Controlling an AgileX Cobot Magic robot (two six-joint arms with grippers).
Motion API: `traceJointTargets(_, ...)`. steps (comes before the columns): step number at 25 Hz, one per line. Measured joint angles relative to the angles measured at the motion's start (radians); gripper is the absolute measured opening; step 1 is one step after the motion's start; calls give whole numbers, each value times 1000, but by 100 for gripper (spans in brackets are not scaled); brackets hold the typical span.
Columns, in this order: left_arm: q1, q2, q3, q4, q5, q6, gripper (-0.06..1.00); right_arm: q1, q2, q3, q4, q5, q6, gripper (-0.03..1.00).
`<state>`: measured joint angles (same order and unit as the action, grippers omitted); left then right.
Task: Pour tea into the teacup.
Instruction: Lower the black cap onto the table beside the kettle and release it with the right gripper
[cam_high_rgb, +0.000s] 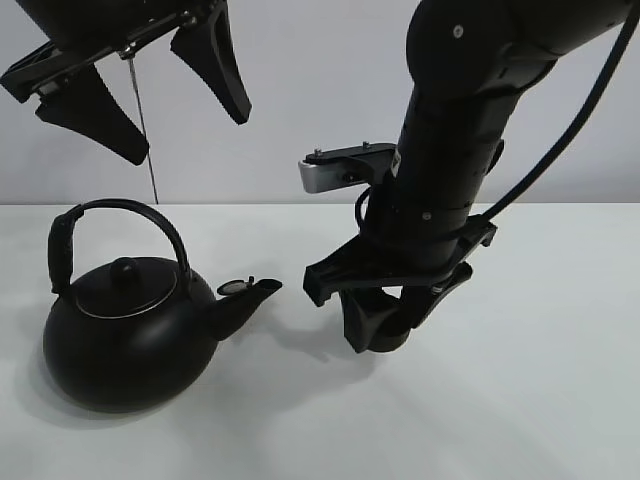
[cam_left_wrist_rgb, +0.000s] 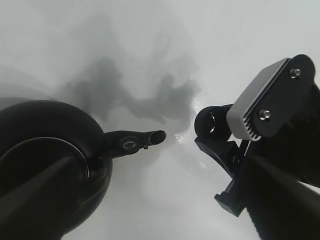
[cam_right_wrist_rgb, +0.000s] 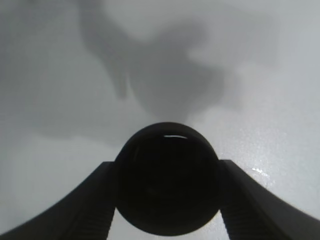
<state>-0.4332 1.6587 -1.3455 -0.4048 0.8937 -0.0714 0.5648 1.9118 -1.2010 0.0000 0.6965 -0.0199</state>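
The teacup (cam_right_wrist_rgb: 167, 187), small, round and matte black, sits squarely between the two fingers (cam_right_wrist_rgb: 87, 202) of the right gripper (cam_high_rgb: 383, 328). They are closed in on it from either side, each touching its wall near the widest part. The wrist view looks straight down into its dark bowl, where a thin highlight shows near the rim; whether it holds any liquid cannot be told. The cup hangs at the lowest end of the downward-pointing right arm, close over the white table (cam_high_rgb: 540, 400). Whether its base touches the surface is not clear.

To the side of this gripper, near but apart, stands the black kettle (cam_high_rgb: 125, 345), upright on the table. Its spout (cam_high_rgb: 248, 293) is the part closest to the gripped cup and points toward it, with a small gap of bare table between spout tip and gripper. The kettle's arched handle (cam_high_rgb: 120, 212) stands up over the lid, whose round knob (cam_high_rgb: 125, 270) sits at the centre.

The left gripper (cam_high_rgb: 188, 135) hangs above the kettle, well clear of the handle. Its jaws are spread wide and hold nothing. The spout lies below the gap between its fingers.

A grey-faced camera module (cam_high_rgb: 325, 176) sticks out from the right arm above its gripper, on the kettle's side.
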Motion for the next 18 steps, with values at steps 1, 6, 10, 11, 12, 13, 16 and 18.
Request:
traceJointTargets(1, 0, 0, 0, 0, 0, 0, 63, 4, 8, -2, 0, -10, 0, 40)
traceJointTargets(6, 0, 0, 0, 0, 0, 0, 63, 7, 49, -25, 0, -67, 0, 40)
traceJointTargets(10, 0, 0, 0, 0, 0, 0, 63, 7, 89, -45, 12, -79, -1, 40)
traceJointTargets(11, 0, 0, 0, 0, 0, 0, 63, 7, 96, -46, 12, -80, -3, 40)
traceJointTargets(12, 0, 0, 0, 0, 0, 0, 63, 7, 100, -46, 12, -83, -4, 40)
traceJointTargets(13, 0, 0, 0, 0, 0, 0, 63, 7, 103, -46, 12, -85, -4, 40)
traceJointTargets(16, 0, 0, 0, 0, 0, 0, 63, 7, 107, -46, 12, -94, -4, 40)
traceJointTargets(18, 0, 0, 0, 0, 0, 0, 63, 7, 116, -46, 12, -96, -4, 40)
